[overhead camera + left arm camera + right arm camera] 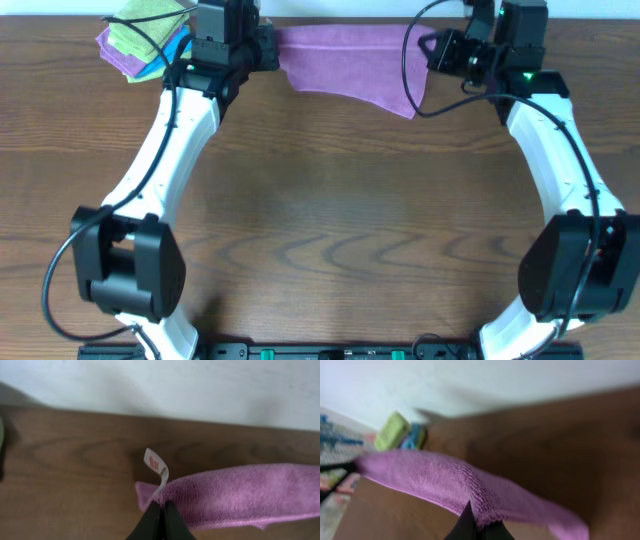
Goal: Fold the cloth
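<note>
Towel [350,65], lilac square microfibre, light & floppy, needs corner holds: left gripper [161,510] & right gripper [475,521] each pinch one.

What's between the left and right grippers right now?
Only the cloth, spanning from the left gripper to the right gripper, both shut on it. The overhead view shows it best.

Soft even light, right wrist view blurred, cloth [445,480] fuzzy
</note>
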Controlling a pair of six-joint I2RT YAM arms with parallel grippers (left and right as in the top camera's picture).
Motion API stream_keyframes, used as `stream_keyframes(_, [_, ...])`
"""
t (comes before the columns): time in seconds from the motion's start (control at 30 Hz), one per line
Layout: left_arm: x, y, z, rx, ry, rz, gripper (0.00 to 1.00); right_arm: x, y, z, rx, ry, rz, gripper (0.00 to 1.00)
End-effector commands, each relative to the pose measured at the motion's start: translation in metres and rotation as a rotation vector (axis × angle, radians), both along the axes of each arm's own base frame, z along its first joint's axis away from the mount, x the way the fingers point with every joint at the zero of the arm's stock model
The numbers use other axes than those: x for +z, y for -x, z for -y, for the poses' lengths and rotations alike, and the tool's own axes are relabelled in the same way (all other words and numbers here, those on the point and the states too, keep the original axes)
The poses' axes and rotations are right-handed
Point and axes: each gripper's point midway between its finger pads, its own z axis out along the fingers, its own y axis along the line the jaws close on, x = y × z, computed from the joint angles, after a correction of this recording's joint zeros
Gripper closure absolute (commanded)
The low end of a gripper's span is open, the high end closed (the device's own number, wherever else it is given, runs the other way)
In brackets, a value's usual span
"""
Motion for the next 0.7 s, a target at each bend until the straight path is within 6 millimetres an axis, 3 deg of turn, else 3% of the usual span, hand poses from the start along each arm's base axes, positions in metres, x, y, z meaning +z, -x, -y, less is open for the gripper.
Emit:
stream_keyframes(0.0, [0.044,0.014,-0.007,-0.007,-0.011,0.062,0.94,0.037,0.017,0.002,0.041,0.056,0.079,0.98])
stream_keyframes(0.23, [0.043,0.053,-0.011,-0.020,-0.039,-0.045,0.94,0.046,0.058,0.011,0.038,0.151,0.014,0.98])
stream_keyframes(0.5, [0.064,0.101,0.014,-0.101,-0.068,-0.068,0.94,0.062,0.102,-0.002,0.084,0.188,-0.020,0.98])
stream_keyframes(0.67, [0.076,0.135,0.020,-0.109,-0.121,-0.076,0.94,0.073,0.129,-0.004,0.099,0.189,-0.044,0.98])
